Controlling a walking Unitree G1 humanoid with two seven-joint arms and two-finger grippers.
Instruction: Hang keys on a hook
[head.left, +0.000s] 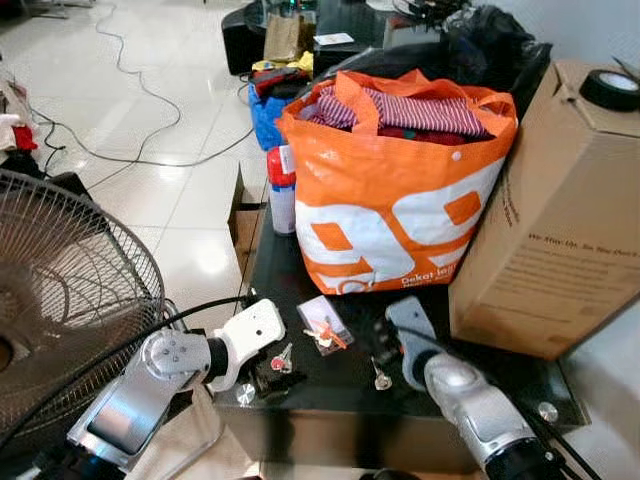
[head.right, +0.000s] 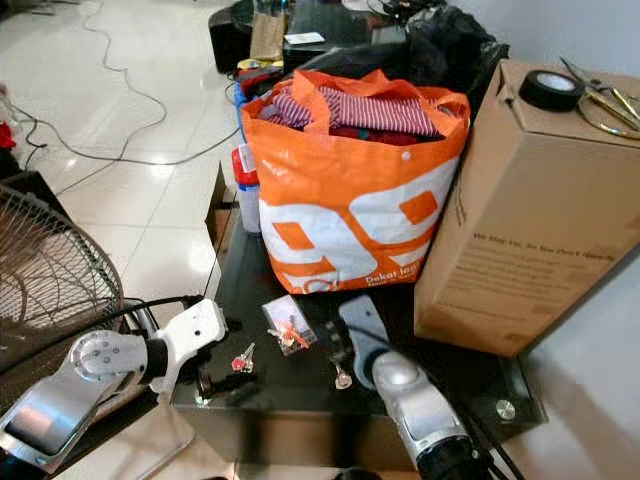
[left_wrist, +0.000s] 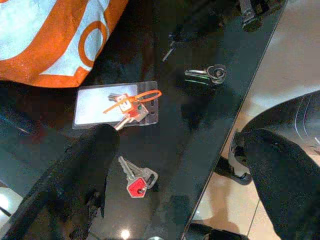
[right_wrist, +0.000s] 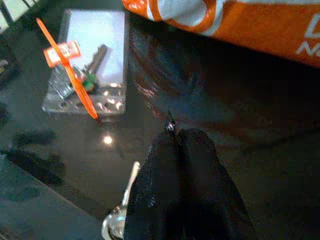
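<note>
Keys: a small bunch with a red head lies flat on the black glass table, near its front edge; nothing grips it.
Other keys: a second set with an orange tie lies on a clear card sleeve just beyond; 1 loose silver key lies beside the right arm.
Left gripper: low over the table with its 2 fingers spread wide, 1 on each side of the red-headed keys, holding nothing.
Right gripper: fingers pressed together, tips resting near the glass by the silver key, holding a small thin metal piece.
Hook: seemingly the small piece at the right gripper's fingertips.
Surroundings: orange shopping bag and cardboard box stand behind the keys, well apart from them.
Progress: early, by my reading; the grasp is not yet made.
Left to do: close on the keys, lift, carry, hang them.
</note>
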